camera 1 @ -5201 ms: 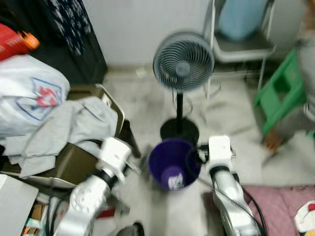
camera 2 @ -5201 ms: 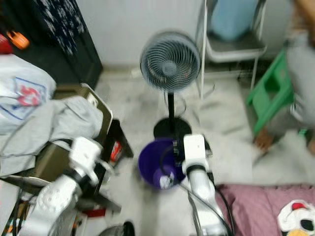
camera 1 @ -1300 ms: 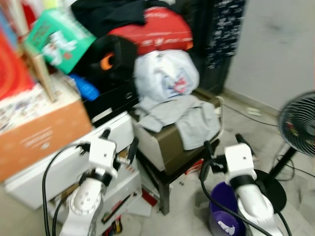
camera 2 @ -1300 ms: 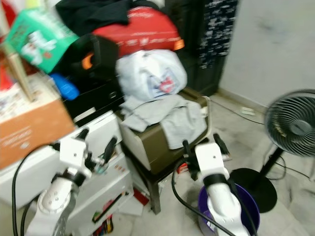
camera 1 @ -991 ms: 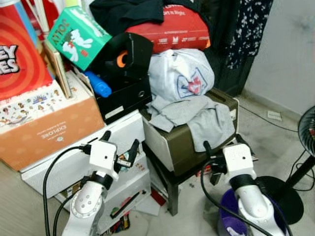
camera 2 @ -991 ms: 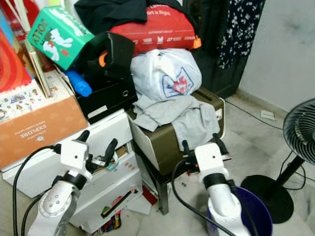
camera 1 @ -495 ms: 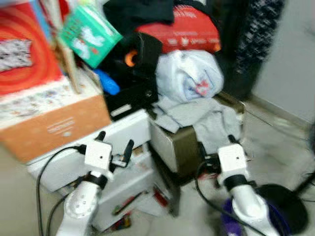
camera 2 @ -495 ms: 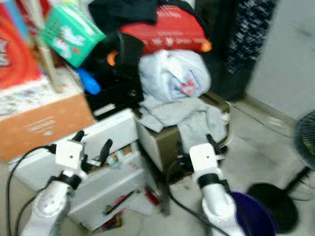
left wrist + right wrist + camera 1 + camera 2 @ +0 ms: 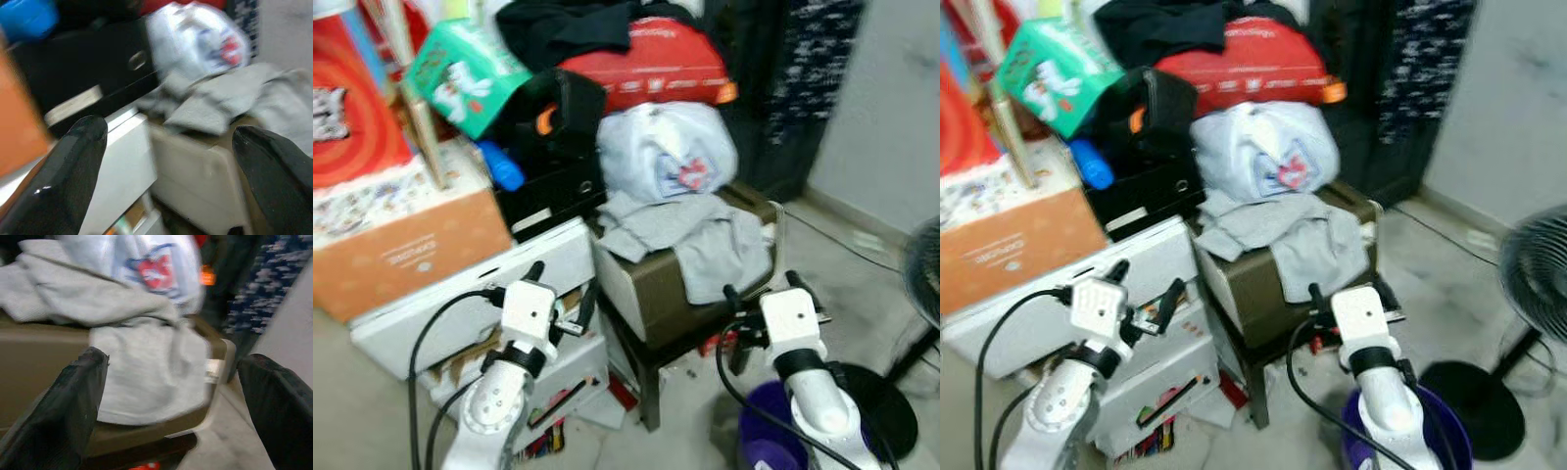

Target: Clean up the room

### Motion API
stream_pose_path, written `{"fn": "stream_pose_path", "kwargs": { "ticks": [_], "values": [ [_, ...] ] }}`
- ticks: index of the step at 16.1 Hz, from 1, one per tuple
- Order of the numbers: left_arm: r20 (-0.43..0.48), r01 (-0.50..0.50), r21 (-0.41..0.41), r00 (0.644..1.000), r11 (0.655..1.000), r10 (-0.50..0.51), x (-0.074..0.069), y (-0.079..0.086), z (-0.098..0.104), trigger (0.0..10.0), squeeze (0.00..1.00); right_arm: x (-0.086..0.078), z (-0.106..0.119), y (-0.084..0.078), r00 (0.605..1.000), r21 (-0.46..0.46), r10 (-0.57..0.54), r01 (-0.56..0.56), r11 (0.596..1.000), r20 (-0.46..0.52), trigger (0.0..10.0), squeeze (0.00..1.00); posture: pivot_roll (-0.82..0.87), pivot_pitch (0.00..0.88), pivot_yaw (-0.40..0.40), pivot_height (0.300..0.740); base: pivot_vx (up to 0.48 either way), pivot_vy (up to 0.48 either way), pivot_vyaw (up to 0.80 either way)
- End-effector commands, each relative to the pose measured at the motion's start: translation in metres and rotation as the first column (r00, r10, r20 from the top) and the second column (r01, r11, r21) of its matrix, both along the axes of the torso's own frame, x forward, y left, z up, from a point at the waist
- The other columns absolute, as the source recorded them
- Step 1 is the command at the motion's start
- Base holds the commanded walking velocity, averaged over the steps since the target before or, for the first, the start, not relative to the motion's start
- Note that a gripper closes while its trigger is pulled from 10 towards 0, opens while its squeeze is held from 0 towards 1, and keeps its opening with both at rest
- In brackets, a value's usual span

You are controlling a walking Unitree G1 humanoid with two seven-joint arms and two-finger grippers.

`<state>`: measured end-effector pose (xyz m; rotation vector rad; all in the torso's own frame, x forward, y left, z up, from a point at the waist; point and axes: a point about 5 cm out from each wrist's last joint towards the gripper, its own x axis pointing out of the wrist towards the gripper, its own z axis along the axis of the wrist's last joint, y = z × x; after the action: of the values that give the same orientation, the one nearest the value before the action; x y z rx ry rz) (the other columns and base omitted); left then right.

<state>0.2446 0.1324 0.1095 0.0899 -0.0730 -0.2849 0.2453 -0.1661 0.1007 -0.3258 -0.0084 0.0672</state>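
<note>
Grey cloth (image 9: pixel 700 235) lies draped over a brown box (image 9: pixel 668 294) at mid-frame in the left eye view, under a white bag (image 9: pixel 666 157) and a red pack (image 9: pixel 651 64); an orange carton (image 9: pixel 406 250) sits at the left, a purple bin (image 9: pixel 773 441) at the lower right beside a fan base (image 9: pixel 886 411). The left gripper (image 9: pixel 558 294) hovers at lower centre-left before white drawers (image 9: pixel 470 304), fingers spread and empty; the right gripper (image 9: pixel 762 299) hangs at lower right just below the box, fingers apart, holding nothing. In the right eye view the same pile stands, with a green box (image 9: pixel 1043 73) at upper left. The left wrist view has its fingers (image 9: pixel 63 181) wide apart at the bottom corners, the cloth at centre right. The right wrist view has its fingers (image 9: pixel 58 416) spread likewise, cloth between them at centre.
</note>
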Motion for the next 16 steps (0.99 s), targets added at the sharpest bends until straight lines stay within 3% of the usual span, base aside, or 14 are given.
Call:
{"fn": "stream_pose_path", "kwargs": {
  "ticks": [1,16],
  "values": [
    [-0.004,-0.015,0.014,1.000,1.000,0.015,-0.0006,0.0059,0.0000,10.0,0.00,0.0021,0.0027,0.0084,0.999,0.003,0.033,-0.033,0.999,0.007,10.0,0.00,-0.02,0.000,0.052,0.740,0.000,0.000,0.79],
    [-0.014,0.006,-0.002,1.000,1.000,-0.006,0.0002,0.0031,-0.0007,10.0,0.00,0.0024,0.0025,0.0089,1.000,0.006,0.028,-0.028,1.000,0.004,10.0,0.00,-0.02,0.000,0.052,0.740,0.000,0.000,0.58]
  ]
}}
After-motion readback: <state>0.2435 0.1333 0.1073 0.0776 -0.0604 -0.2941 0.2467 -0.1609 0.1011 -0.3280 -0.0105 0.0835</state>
